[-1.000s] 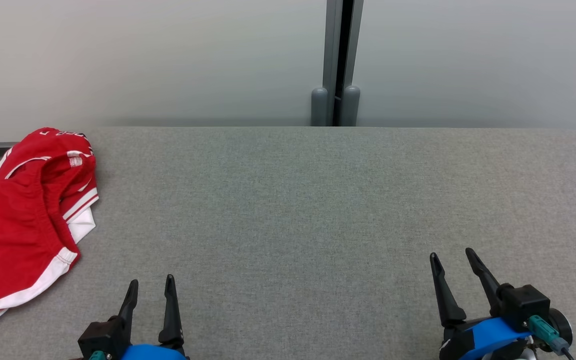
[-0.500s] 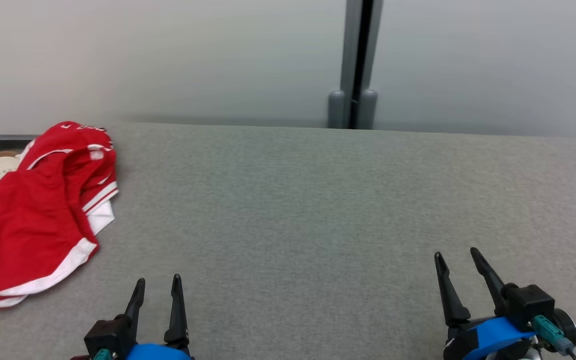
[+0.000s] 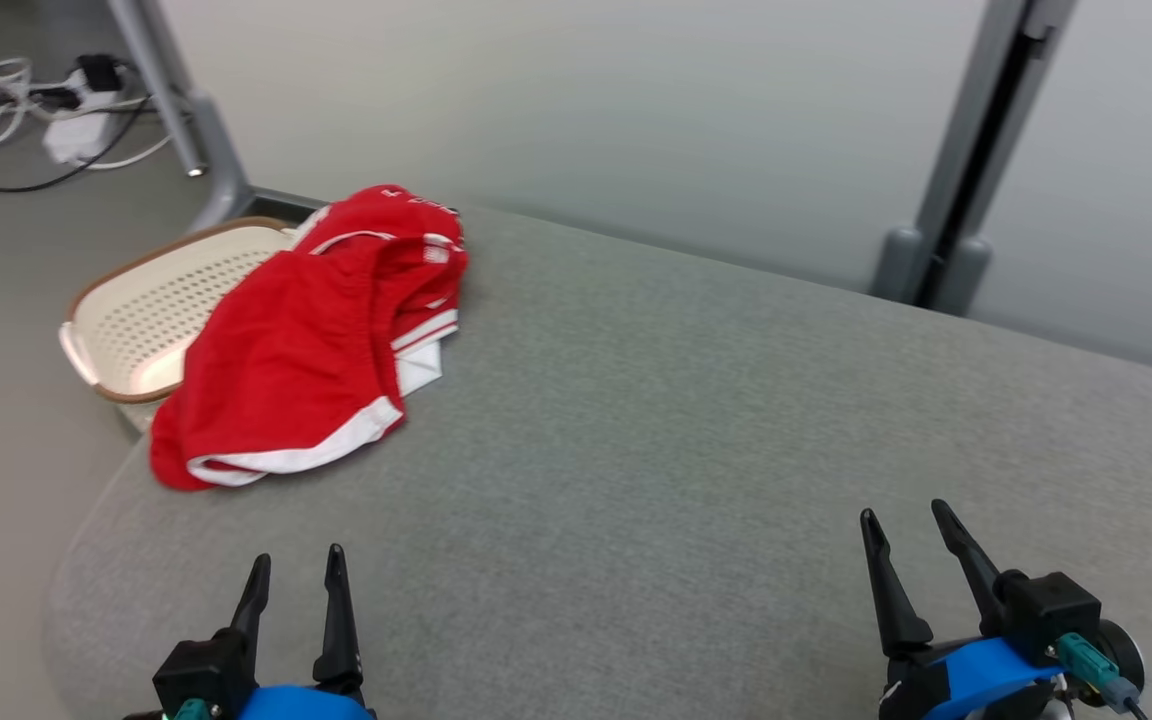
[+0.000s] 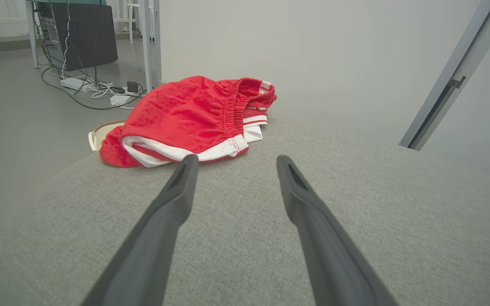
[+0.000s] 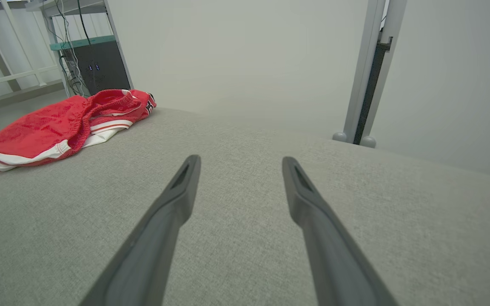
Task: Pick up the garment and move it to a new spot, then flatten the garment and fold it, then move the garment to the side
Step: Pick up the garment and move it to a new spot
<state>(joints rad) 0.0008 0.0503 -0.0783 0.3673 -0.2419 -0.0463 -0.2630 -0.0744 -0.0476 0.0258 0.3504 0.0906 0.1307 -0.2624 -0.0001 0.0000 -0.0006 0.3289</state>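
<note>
The garment point(image 3: 306, 345) is a pair of red shorts with white trim, crumpled at the far left edge of the grey padded table point(image 3: 696, 400). It partly drapes over a basket. In the left wrist view the garment point(image 4: 189, 114) lies ahead of my left gripper point(image 4: 234, 161), a short way beyond the fingertips. My left gripper point(image 3: 296, 562) hovers open and empty near the table's front left. The right gripper point(image 3: 904, 512) stands open and empty at the front right, far from the garment point(image 5: 62, 123).
A cream perforated basket point(image 3: 136, 310) with a brown rim sits beside the table's left edge, under part of the shorts. Cables and a power strip point(image 3: 66, 130) lie on the floor beyond. A grey partition post point(image 3: 966, 170) rises behind the table.
The head camera has turned left, so the shorts, basket and floor now sit further into view. Both grippers stay open and keep their places in the picture.
</note>
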